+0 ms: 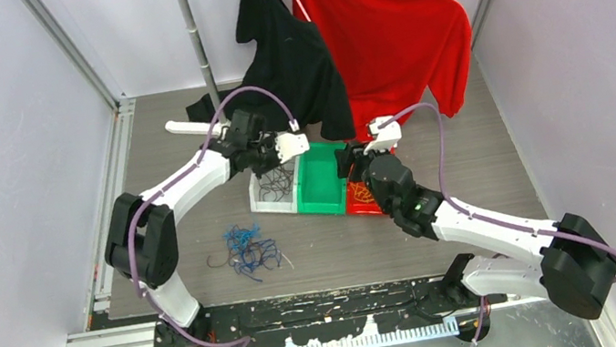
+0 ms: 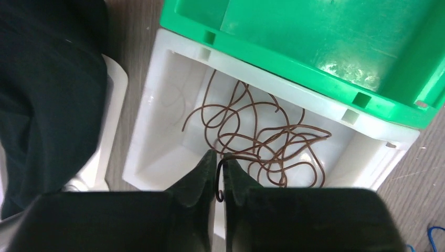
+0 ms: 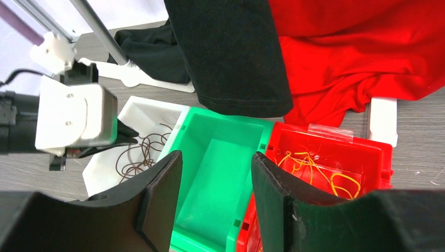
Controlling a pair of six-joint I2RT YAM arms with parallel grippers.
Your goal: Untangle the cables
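Grey tabletop (image 1: 471, 177) inside white walls served as the sorting ground. Blue cables (image 1: 247, 249) lay in a loose tangle at the near left, not yet binned. Brown cables (image 2: 257, 139) lay coiled in the white bin (image 2: 157, 152). The left gripper (image 2: 219, 173) hung just above them, jaws pinched together on one brown strand, seemingly to deliver it by colour. Yellow-orange cables (image 3: 315, 165) sat in the red bin (image 3: 380, 152) at the right, and the green bin (image 3: 210, 173) between held none. The right gripper (image 3: 218, 181) hovered there, jaws apart and empty, probably freed for the next pull.
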